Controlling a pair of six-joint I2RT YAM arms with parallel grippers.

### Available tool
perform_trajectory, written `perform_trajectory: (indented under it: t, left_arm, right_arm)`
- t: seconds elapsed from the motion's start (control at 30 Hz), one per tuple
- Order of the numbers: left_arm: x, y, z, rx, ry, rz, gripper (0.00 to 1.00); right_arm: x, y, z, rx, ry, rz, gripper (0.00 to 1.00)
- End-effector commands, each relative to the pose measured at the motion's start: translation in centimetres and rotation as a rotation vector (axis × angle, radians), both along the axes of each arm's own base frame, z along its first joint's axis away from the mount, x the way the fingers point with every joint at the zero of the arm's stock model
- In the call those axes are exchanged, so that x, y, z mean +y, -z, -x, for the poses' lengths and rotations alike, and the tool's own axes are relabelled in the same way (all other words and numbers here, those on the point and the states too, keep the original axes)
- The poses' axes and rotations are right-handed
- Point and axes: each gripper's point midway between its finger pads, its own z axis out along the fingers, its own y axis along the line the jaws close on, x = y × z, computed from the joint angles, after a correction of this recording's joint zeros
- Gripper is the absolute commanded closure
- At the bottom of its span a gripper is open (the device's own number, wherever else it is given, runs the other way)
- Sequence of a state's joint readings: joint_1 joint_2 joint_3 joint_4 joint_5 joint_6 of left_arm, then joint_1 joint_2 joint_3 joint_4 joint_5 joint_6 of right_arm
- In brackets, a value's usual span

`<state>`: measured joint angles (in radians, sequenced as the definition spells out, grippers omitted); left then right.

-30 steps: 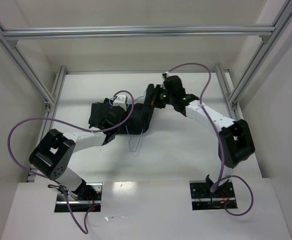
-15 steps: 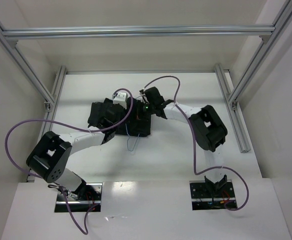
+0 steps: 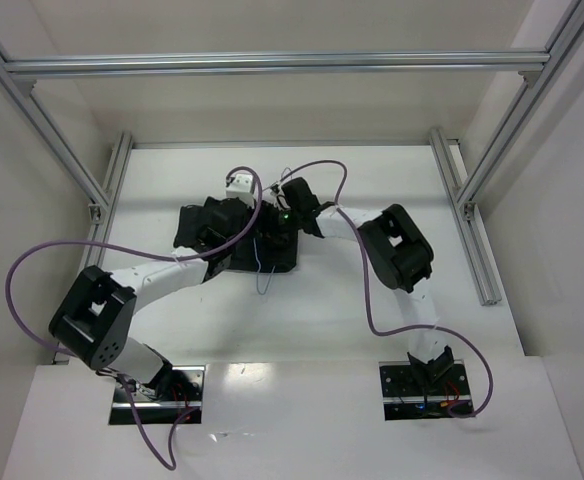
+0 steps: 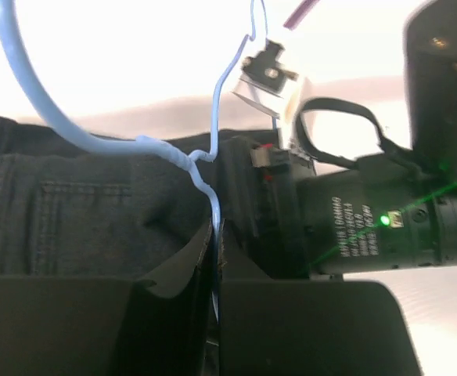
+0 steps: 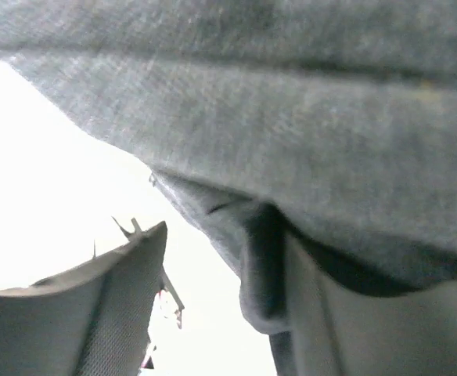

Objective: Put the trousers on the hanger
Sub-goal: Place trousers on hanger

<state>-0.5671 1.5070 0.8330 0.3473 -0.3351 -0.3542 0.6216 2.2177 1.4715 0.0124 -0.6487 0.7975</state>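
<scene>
Two arms crowd the trousers (image 4: pixel 72 211), which lie bunched on the desk (image 3: pixel 372 300) and, by our reading, are not yet hung. The left gripper (image 4: pixel 214 251), at the trousers' edge, is closed tight on the thin wire of the hanger (image 4: pixel 174 151) just below its twisted neck, with the hook clear of the cloth. The right gripper (image 5: pixel 227 251) sits under a fold of the trousers with its jaws apart. The fold rests against one side of it and daylight shows on the other, so we judge that nothing is pinched there.

That is the first hazard as we see it: if that arm lifts or drags now, the soft cloth could slide off into a heap. The second is the wire, which is so slender that it may swivel or slip in the left gripper's hold if the trousers' weight pulls on it. Third, both wrists work almost touching beside the trousers, and a careless sweep could knock them together or catch the hanger's hook. We cannot tell how much of the hanger lies under the cloth.
</scene>
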Motion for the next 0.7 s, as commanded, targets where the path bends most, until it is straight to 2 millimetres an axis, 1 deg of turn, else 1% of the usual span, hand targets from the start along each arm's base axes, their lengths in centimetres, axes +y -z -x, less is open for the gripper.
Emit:
perform_trajectory:
  t: [0.0,0.03,0.07,0.1,0.13,0.17,0.2,0.23,0.27,0.3,0.33,0.37,0.4,0.43,0.47,0.5,0.53,0.57,0.6,0.63,0.67]
  left_arm:
    - [-1.3,-5.0,-0.7,-0.109,0.019,0.116,1.0]
    - [-1.3,-5.5,-0.7,-0.117,0.019,0.122,1.0]
    - [-1.3,-5.5,-0.7,-0.117,0.019,0.122,1.0]
    - [-1.2,-5.3,-0.6,-0.11,0.019,0.117,1.0]
    - [-1.2,-5.3,-0.6,-0.11,0.019,0.117,1.0]
    - [-1.2,-5.3,-0.6,-0.11,0.019,0.117,1.0]
    - [-1.2,-5.3,-0.6,-0.11,0.019,0.117,1.0]
    - [-1.2,-5.3,-0.6,-0.112,0.022,0.109,1.0]
    - [-1.2,-5.3,-0.6,-0.112,0.022,0.109,1.0]
    - [-1.4,-5.3,-0.5,-0.11,0.033,0.112,1.0]
    - [-1.3,-5.3,-0.5,-0.113,0.037,0.101,1.0]
    - [-1.9,-5.2,-0.5,-0.109,0.07,0.098,1.0]
    - [-2.3,-5.5,-0.5,-0.107,0.087,0.104,1.0]
    - [-2.5,-5.1,-0.5,-0.1,0.104,0.093,1.0]
    - [-2.9,-5.1,-0.7,-0.098,0.116,0.096,1.0]
    - [-3.0,-4.8,-0.6,-0.087,0.125,0.094,1.0]
    - [-3.2,-4.8,-0.9,-0.085,0.125,0.093,1.0]
    - [-3.2,-4.2,-1.0,-0.077,0.127,0.079,1.0]
    - [-3.2,-4.2,-1.0,-0.081,0.132,0.066,1.0]
    - [-3.5,-4.2,-1.1,-0.08,0.14,0.069,1.0]
    - [-3.4,-4.2,-1.1,-0.083,0.144,0.058,1.0]
  right_arm:
    - [-0.7,-2.3,0.5,-0.117,0.004,0.04,0.28]
    - [-1.3,-3.2,-0.1,-0.156,0.044,0.068,0.25]
    - [-2.1,-3.6,0.2,-0.168,0.066,0.084,0.25]
    - [-2.7,-4.4,0.4,-0.184,0.087,0.094,0.23]
    - [-3.8,-7.1,0.0,-0.226,0.135,0.076,0.23]
    - [-5.1,-6.6,0.2,-0.202,0.186,0.1,0.22]
    - [-5.5,-7.1,0.5,-0.205,0.202,0.099,0.19]
    - [-6.8,-7.9,0.5,-0.204,0.23,0.114,0.16]
    - [-8.1,-7.4,0.3,-0.192,0.277,0.153,0.14]
    - [-8.6,-7.6,0.4,-0.192,0.293,0.172,0.14]
    - [-9.7,-7.3,0.5,-0.184,0.317,0.202,0.1]
    - [-10.8,-7.4,1.1,-0.177,0.35,0.232,0.07]
    - [-11.8,-7.5,0.9,-0.165,0.393,0.245,0.05]
    - [-12.4,-7.6,1.2,-0.161,0.415,0.258,0.0]
    - [-14.0,-7.9,1.0,-0.17,0.452,0.249,0.0]
    - [-14.4,-7.8,1.1,-0.154,0.46,0.222,0.0]
    - [-14.8,-7.4,1.0,-0.147,0.461,0.209,0.0]
    - [-15.5,-6.7,1.2,-0.126,0.47,0.227,0.0]
    - [-15.4,-5.9,1.1,-0.098,0.465,0.251,0.0]
    - [-15.5,-5.7,1.1,-0.092,0.456,0.267,0.0]
    - [-15.5,-5.9,1.1,-0.096,0.449,0.274,0.0]
